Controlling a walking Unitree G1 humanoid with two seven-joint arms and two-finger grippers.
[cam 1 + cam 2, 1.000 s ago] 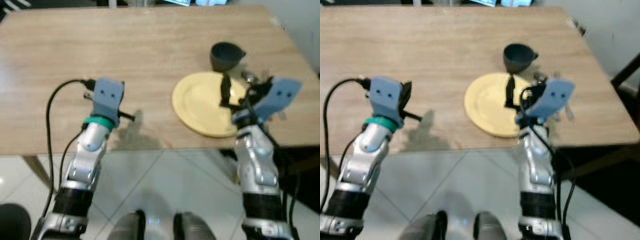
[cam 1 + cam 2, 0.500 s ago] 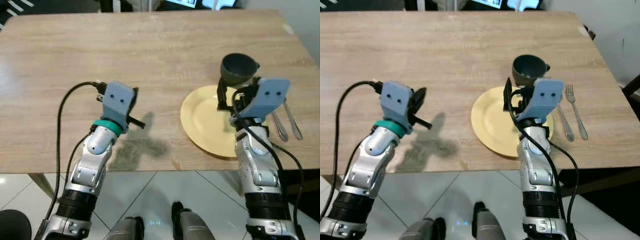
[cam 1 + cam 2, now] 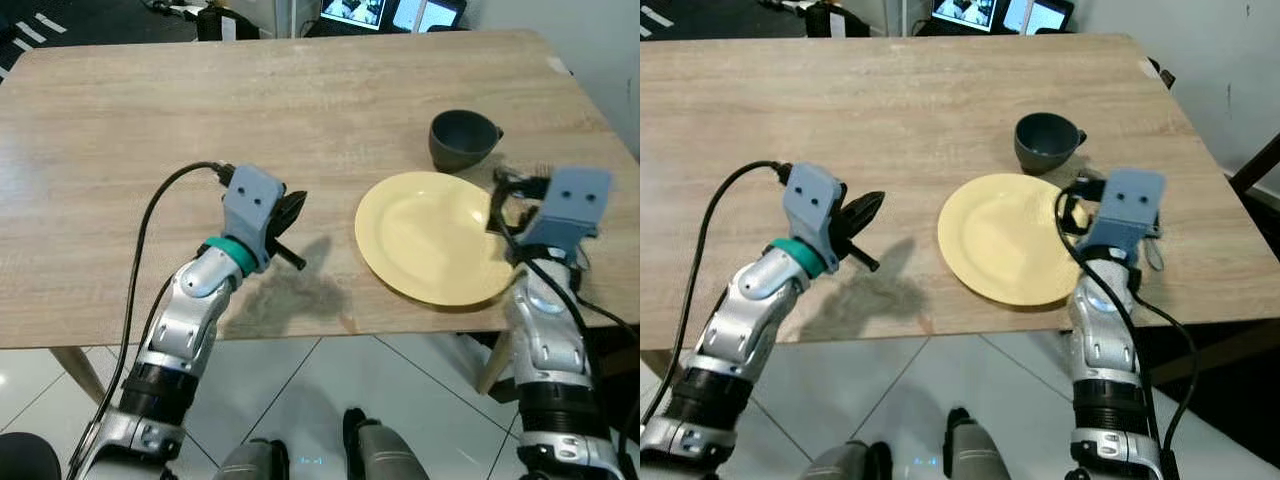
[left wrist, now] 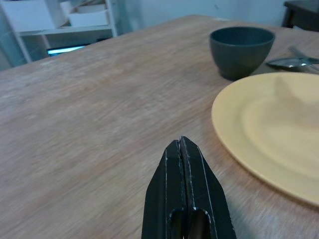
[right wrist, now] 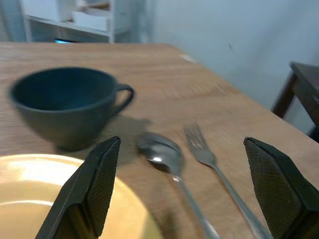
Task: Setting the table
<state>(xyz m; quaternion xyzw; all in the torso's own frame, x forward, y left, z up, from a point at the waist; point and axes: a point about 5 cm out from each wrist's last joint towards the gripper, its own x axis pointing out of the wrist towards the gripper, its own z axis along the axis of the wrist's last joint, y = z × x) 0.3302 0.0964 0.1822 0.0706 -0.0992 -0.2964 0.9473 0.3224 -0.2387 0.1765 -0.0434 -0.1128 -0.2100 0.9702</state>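
Since a second ago the right gripper (image 5: 182,194) has drawn back off the round yellow plate (image 3: 430,235) at centre right of the light wooden counter (image 3: 200,110), jaws wide apart before the steel spoon (image 5: 174,172) and steel fork (image 5: 214,162); best close squarely on one handle, sparing the dark grey cup (image 3: 1045,140); the left gripper (image 4: 185,196) hovers pressed together at frame left.

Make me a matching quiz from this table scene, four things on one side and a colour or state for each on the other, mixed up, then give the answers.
Things:
1. plate
2. cup
3. left tool
4. right tool

States:
A. fingers wide open
B. dark grey-blue
C. yellow
D. fingers pressed shut

Pairs: 1-C, 2-B, 3-D, 4-A
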